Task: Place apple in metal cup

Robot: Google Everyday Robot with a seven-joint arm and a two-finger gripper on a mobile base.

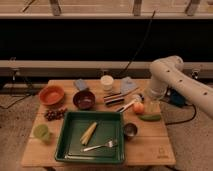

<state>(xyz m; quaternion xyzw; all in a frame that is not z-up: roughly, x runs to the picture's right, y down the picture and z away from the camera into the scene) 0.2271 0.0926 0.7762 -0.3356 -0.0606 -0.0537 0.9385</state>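
**A:** Several ways this could slip. Starting at the left, the light green cup point(41, 132) and the orange bowl point(51, 95) sit well apart from the action, so no worry there.

**B:** And the green tray point(110, 125) in the middle?

**A:** It holds what looks like a yellow corn cob point(88, 132) and a fork point(100, 146). Its right rim runs just beside the metal cup point(130, 130), which stands upright on the bench point(150, 147). A cup that small would likely skid or tip if the fruit landed on its lip rather than in its dark mouth.

**B:** Where is the apple point(138, 107)?

**A:** On the bench, behind the metal cup and slightly right of it. A white-handled utensil point(127, 105) lies at its left and a long green vegetable point(150, 118) just in front of it to the right. The apple looks about as wide as the cup's mouth, so I judge the margin is thin. Dropped off-centre, it could roll away, perhaps into the tray.

**B:** And the arm?

**A:** The gripper point(151, 106) hangs at the end of the white arm, just right of the apple and above the green vegetable. Whether it is released or clenched I cannot tell. If it closes too low, it might catch the vegetable as well, or shove the apple against that utensil.
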